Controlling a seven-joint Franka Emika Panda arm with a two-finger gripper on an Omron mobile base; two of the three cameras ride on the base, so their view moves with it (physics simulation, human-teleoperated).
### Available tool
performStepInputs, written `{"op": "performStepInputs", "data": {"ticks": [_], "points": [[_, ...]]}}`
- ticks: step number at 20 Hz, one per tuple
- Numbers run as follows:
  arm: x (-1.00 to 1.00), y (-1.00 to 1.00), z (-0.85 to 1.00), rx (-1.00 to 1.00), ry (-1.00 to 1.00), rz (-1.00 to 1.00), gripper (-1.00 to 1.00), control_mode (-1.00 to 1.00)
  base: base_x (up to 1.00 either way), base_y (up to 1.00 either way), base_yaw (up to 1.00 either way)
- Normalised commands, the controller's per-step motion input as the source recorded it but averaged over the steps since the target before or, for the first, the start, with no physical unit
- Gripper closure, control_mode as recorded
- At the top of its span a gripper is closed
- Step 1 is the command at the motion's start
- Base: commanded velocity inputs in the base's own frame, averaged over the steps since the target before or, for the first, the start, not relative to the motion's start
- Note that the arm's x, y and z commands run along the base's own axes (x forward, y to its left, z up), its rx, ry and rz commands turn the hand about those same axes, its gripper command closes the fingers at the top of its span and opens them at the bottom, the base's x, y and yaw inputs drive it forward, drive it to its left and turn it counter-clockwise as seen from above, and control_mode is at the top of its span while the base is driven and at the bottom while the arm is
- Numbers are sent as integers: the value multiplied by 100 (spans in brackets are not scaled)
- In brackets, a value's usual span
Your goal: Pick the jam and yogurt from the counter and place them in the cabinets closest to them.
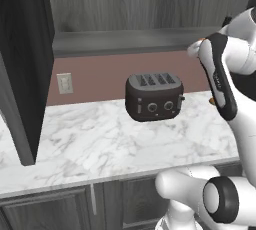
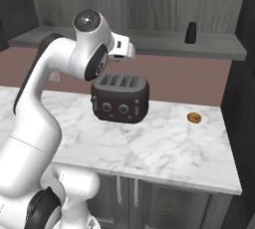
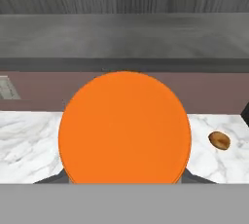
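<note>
Gripper (image 3: 124, 181) is pinching the jam (image 3: 124, 128); the orange jar sits right in front of the hand camera, hiding the fingertips, so contact is judged from how close and centred it is, carried up off the counter (image 1: 115, 139). Hand faces the cabinets' flat grey shelf (image 3: 124, 35) above the toaster (image 2: 120, 98), likely lined up to set the jar there; a black bottle (image 2: 191, 32) stands on that shelf, to the right of the toaster. Small brown item (image 2: 194, 118) lies on the counter right of the toaster, well apart; cannot tell what it is. No readable labels or brand on jar, toaster or bottle; toaster shows 4 slots.
</note>
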Motion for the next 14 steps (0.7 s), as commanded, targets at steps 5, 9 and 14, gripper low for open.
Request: {"op": "performStepInputs", "data": {"ticks": [5,9,14], "points": [[0,7,24,0,-17,0,100,-100,0,0,0],[2,0,0,0,0,0,100,-100,0,0,0],[25,1,0,0,0,-2,100,-100,0,0,0]]}}
